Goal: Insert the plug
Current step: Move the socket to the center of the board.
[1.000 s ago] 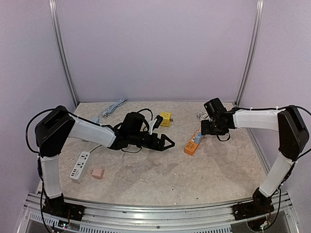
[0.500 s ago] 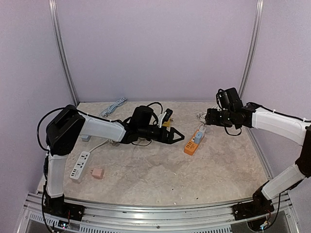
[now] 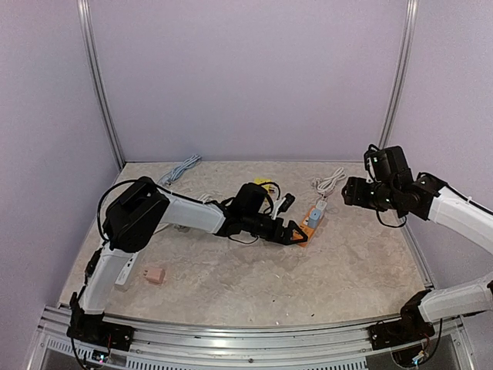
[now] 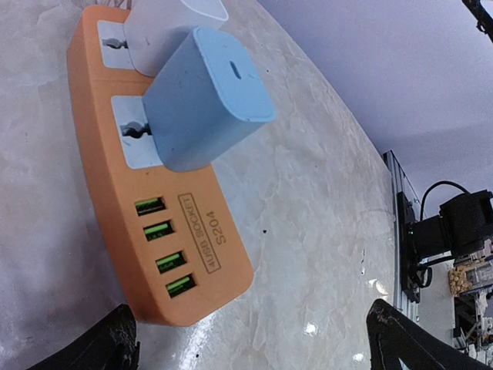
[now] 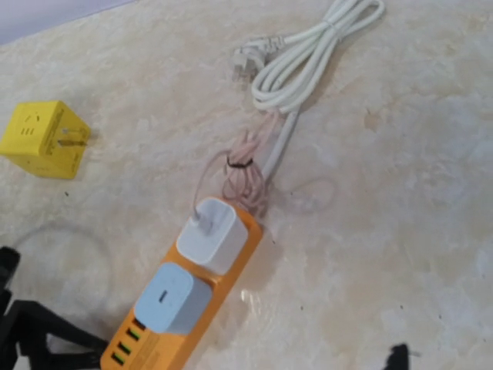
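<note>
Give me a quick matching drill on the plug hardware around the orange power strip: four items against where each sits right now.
Items:
1. blue plastic cube charger
2. white plastic cube charger
3. yellow plastic cube adapter
4. white coiled power cord

Places:
A. loose on the table, prongs bare
B. in the orange plastic power strip, socket nearest the USB ports
C. in the strip's socket at its far end
D. bundled beyond the strip's far end

Pairs: 1-B, 2-C, 3-A, 4-D

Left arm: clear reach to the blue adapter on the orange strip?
Probably yes. The left end effector is open at the USB end of the orange strip, and the blue adapter sits just ahead with nothing between them. The white adapter stands beyond it.
</note>
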You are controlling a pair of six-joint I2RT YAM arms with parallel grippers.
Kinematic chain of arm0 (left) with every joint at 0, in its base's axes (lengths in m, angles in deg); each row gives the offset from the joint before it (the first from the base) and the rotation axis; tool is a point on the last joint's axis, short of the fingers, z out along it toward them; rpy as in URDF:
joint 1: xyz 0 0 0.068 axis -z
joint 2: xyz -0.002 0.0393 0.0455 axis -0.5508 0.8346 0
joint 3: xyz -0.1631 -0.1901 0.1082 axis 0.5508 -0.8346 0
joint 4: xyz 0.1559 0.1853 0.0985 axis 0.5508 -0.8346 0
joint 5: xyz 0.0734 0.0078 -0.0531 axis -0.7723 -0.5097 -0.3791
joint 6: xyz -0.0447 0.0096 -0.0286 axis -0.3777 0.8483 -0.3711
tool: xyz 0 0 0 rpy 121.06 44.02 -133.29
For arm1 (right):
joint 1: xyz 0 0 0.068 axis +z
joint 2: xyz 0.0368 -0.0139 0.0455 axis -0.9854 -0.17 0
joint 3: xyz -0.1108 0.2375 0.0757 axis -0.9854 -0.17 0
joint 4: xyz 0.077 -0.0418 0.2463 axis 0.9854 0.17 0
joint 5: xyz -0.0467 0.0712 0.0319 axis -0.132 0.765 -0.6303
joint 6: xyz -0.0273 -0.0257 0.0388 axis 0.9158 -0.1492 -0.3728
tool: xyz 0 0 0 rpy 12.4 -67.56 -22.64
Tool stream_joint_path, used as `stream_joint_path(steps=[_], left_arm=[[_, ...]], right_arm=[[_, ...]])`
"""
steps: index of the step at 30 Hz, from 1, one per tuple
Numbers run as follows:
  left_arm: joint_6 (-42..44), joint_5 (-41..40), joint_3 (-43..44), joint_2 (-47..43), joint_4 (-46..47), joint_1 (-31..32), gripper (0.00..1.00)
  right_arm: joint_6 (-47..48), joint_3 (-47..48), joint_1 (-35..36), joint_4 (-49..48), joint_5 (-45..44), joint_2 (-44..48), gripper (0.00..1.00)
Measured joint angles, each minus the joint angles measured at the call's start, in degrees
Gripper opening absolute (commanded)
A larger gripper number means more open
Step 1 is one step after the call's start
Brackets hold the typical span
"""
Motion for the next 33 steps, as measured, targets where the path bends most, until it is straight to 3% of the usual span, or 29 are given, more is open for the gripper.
stream_joint_path(steps=[15, 18, 24, 26, 33], left_arm=[[-0.5, 5.6, 13.3, 8.3, -2.2, 2.8, 0.99], [-1.0, 6.0, 8.6, 6.8, 1.4, 3.0, 0.99], [-2.1, 0.7, -11.6, -7.2, 1.9, -0.2, 0.99], [-2.1, -3.2, -17.8, -14.2, 0.2, -2.2, 0.99], [-1.6, -16.9, -27.8, -35.2, -5.9, -3.5, 0.99]], right_arm=[[-0.9, -2.0, 0.8, 4.3, 0.3, -1.2, 0.71], [-0.7, -2.0, 0.8, 4.2, 0.7, -4.2, 0.71], [-0.5, -1.9, 2.3, 2.3, 1.3, -12.2, 0.72], [-0.4, -1.3, 3.5, 1.3, 1.3, -16.0, 0.72], [-0.8, 3.5, 7.2, -1.8, 0.4, -29.0, 0.75]])
